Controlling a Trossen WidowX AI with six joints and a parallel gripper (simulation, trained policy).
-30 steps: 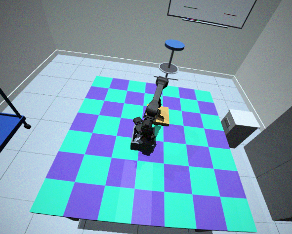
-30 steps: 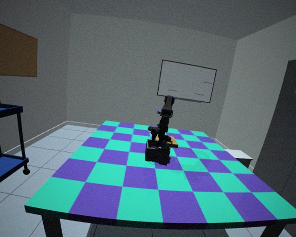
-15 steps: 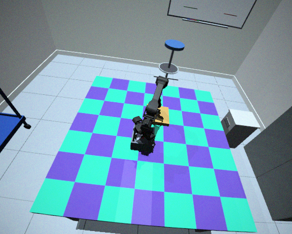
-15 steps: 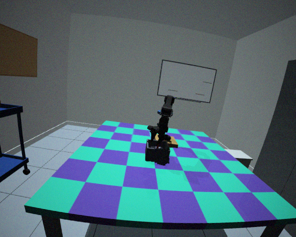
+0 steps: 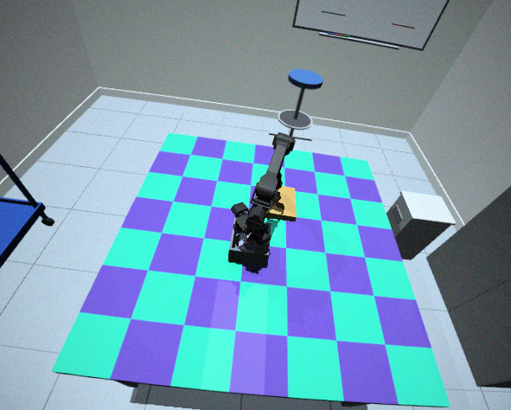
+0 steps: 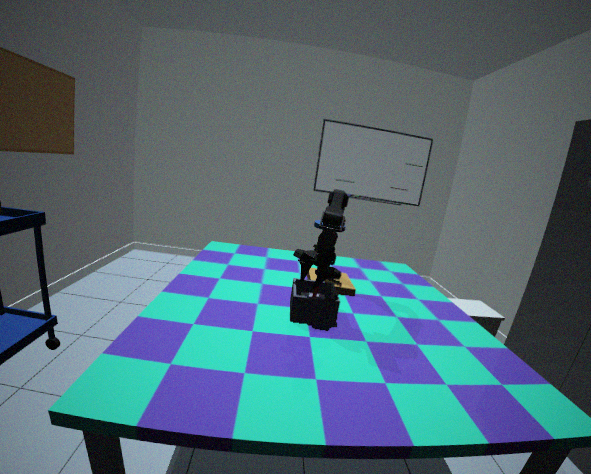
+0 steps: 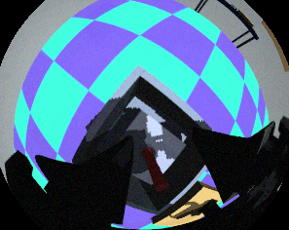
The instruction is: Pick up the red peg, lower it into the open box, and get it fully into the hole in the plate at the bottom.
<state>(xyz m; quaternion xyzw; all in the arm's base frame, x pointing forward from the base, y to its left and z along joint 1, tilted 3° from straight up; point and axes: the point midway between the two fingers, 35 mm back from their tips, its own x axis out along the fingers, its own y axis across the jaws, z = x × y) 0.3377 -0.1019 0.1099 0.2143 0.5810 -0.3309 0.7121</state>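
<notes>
The red peg [image 7: 155, 170] [image 6: 315, 292] is inside the open dark box [image 5: 246, 258] [image 6: 313, 308] [image 7: 173, 96]. In the wrist view it shows as a slanting dark red bar over the grey bottom, in shadow. Whether it stands in the hole or leans cannot be told; the hole is not visible. My gripper [image 7: 163, 136] is open, its dark fingers standing wide apart on either side of the peg's line, with a gap to the peg on both sides. The hand is at the box's opening, and the arm hides much of the inside in the top and exterior views.
A flat orange-yellow block [image 5: 288, 203] [image 6: 347, 286] [image 7: 210, 195] lies on the checkered table [image 5: 264, 304] just behind the box, partly under the arm. A blue cart [image 5: 6, 221] stands to the left of the table, off it.
</notes>
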